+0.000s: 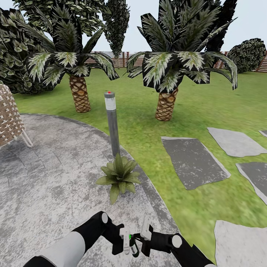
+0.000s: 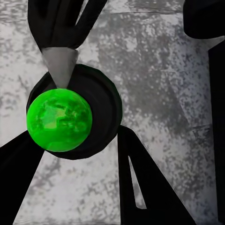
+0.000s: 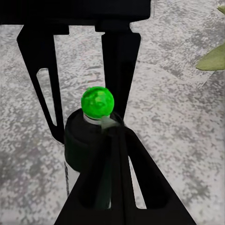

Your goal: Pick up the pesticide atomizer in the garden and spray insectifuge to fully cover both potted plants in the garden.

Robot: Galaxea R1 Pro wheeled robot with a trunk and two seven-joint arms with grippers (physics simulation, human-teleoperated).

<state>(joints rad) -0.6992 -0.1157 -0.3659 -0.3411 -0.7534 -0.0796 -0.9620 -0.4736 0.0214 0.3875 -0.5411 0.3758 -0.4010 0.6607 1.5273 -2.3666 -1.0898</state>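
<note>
The pesticide atomizer point(image 1: 132, 249) is a small dark bottle topped by a bright green ball, held low over the patio between both hands. In the left wrist view my left gripper point(image 2: 79, 138) is shut on the atomizer point(image 2: 101, 103), one finger on each side of its body. My right gripper point(image 3: 112, 124) is shut, its tips pressed together against the bottle's head beside the green ball point(image 3: 97, 101). One potted plant point(image 1: 119, 176), a low rosette of pointed leaves, sits at the patio's edge just ahead of the grippers. The second potted plant is out of view.
A grey bollard lamp point(image 1: 111, 122) stands right behind the plant. Two palms point(image 1: 79, 92) point(image 1: 165, 105) grow on the lawn beyond. A wicker chair point(image 1: 9, 115) is at the left edge, and flat stepping stones point(image 1: 193, 161) lie in the grass on the right.
</note>
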